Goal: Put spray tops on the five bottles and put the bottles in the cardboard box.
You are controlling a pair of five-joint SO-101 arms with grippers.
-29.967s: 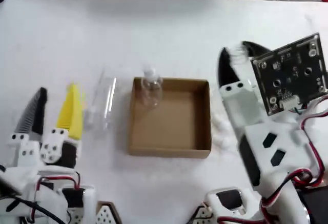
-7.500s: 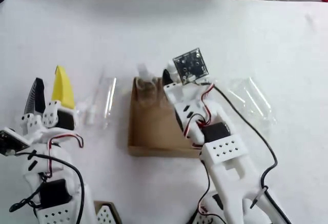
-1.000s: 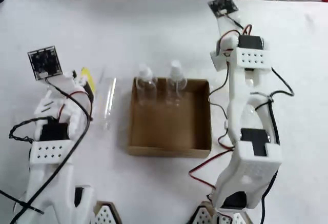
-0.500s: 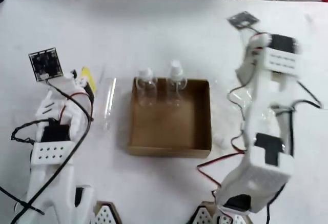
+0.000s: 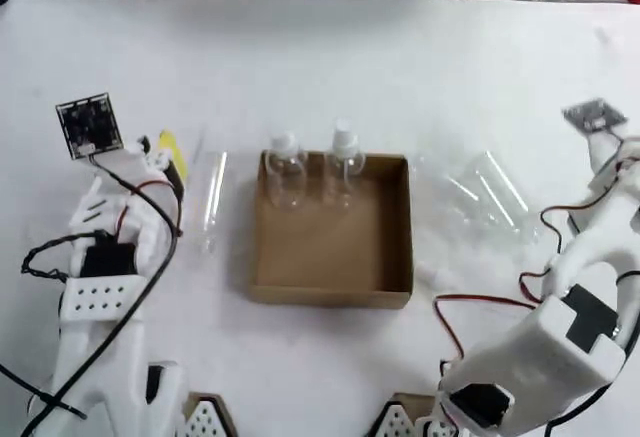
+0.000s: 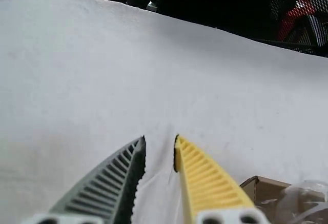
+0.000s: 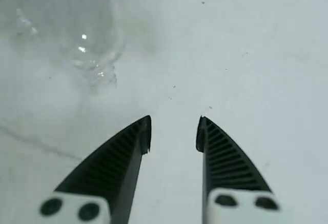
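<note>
Starting at the left, the left gripper hangs empty with its fingers narrowly parted. A clear bottle lies on its side just beside it, and a pinch on that round, slick wall could squirt it away across the table. In the cardboard box, two capped bottles stand against the wall farthest from the arms, where a careless drop-in could easily topple them. The right gripper is slightly open and empty. An uncapped bottle lies just ahead of its tips, and a nudge might roll it out of reach.
</note>
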